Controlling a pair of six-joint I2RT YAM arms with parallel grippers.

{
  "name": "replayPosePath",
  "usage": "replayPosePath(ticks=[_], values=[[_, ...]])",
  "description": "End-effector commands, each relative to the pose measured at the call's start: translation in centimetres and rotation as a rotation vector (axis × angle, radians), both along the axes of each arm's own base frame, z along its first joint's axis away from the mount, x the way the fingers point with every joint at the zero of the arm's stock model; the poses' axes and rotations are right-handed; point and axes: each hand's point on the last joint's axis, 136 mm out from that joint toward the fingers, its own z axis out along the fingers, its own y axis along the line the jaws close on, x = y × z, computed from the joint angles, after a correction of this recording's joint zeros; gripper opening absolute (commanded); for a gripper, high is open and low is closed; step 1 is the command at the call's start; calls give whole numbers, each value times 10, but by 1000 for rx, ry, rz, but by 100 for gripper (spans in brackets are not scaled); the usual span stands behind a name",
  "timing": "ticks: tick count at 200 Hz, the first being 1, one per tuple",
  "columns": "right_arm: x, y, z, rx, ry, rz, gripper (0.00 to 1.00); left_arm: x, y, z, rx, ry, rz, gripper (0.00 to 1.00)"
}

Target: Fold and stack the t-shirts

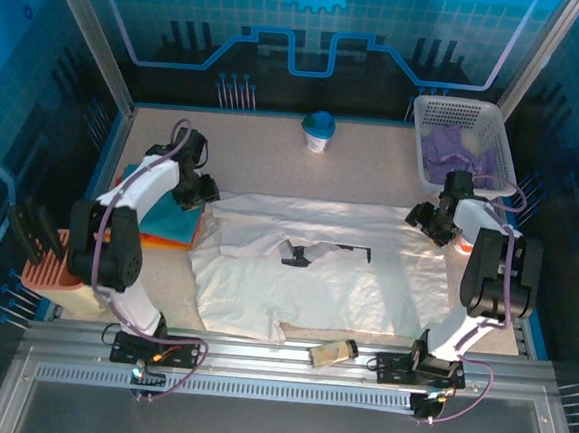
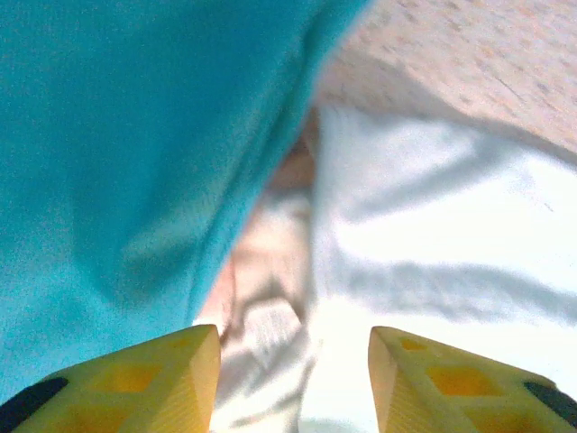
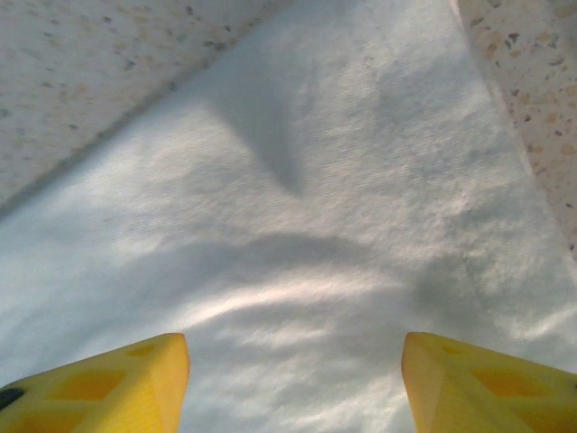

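Speckled surface (image 1: 374, 158) under blue walls carries a white t-shirt (image 1: 335, 280) spread out across its middle, beside a folded teal t-shirt (image 1: 174, 222) at the left edge. Left claw (image 1: 203, 192) and right claw (image 1: 431, 226) hover at the white shirt's far corners, both parted and empty. Folding looks barely begun; next, each claw must pinch a corner cleanly.
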Motion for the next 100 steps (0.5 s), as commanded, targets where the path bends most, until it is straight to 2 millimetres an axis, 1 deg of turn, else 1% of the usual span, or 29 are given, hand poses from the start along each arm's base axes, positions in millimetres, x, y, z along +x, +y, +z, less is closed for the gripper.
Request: replayPosePath(ticks=[1, 19, 30, 43, 66, 78, 100], values=[[0, 12, 13, 33, -56, 50, 70, -37, -30, -2, -89, 42, -46, 51], [-3, 20, 15, 49, -65, 77, 73, -62, -48, -13, -135, 51, -66, 52], [-6, 25, 17, 51, -69, 87, 73, -73, -58, -22, -147, 52, -76, 52], [-9, 30, 19, 61, -79, 96, 74, -83, -64, -33, -145, 66, -80, 50], [-13, 39, 26, 70, -100, 116, 74, -90, -71, -47, -156, 76, -79, 43], [-16, 41, 28, 68, -100, 122, 74, -92, -69, -53, -137, 83, -78, 43], [-20, 44, 31, 72, -105, 130, 74, -87, -66, -59, -107, 74, -80, 41]])
